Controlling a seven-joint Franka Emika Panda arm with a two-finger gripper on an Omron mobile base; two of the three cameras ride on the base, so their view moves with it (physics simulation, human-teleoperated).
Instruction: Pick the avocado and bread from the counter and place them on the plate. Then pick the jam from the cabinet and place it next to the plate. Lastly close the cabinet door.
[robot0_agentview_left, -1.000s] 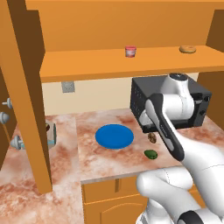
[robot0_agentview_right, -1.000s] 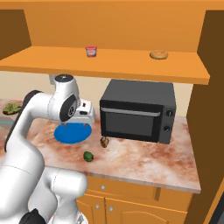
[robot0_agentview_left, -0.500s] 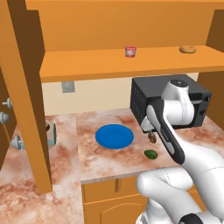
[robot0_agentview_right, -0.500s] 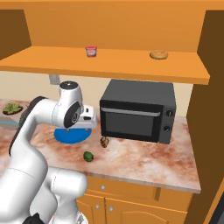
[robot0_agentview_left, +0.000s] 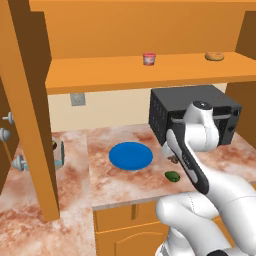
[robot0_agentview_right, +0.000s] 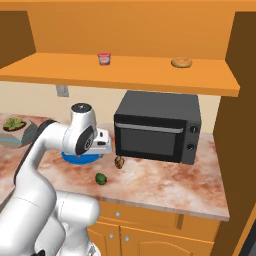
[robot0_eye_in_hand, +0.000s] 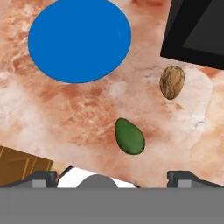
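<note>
- The gripper (robot0_eye_in_hand: 112, 177) hangs above the counter (robot0_eye_in_hand: 65, 118) with its jaws spread wide and nothing between them; the hand camera looks straight down, which suits a top-down pick of a small fruit.
- The avocado (robot0_eye_in_hand: 129, 136) lies on the counter near its front edge, between the plate and the microwave, nearly under the hand. It rests on its side with its narrow end toward the plate, so the jaws would likely close best across its short width.
- The bread (robot0_eye_in_hand: 172, 82) lies farther back, just beside the front lower corner of the microwave (robot0_eye_in_hand: 197, 30), apart from the avocado. That closeness may leave little room for a finger on that side.
- The plate (robot0_eye_in_hand: 79, 39) sits bare on the counter, left of both foods and back from the front edge, so either one needs only a short carry.
- The jam (robot0_agentview_left: 149, 58) stands on the shelf of the cabinet (robot0_agentview_left: 135, 75), set back from the shelf's front edge; a doughnut-shaped roll (robot0_agentview_left: 214, 56) lies near the right end.
- The cabinet door (robot0_agentview_left: 30, 110) stands swung out at the left, which leaves the shelf reachable.
- Judged from this, the avocado pick comes first, with nothing placed yet.
</note>
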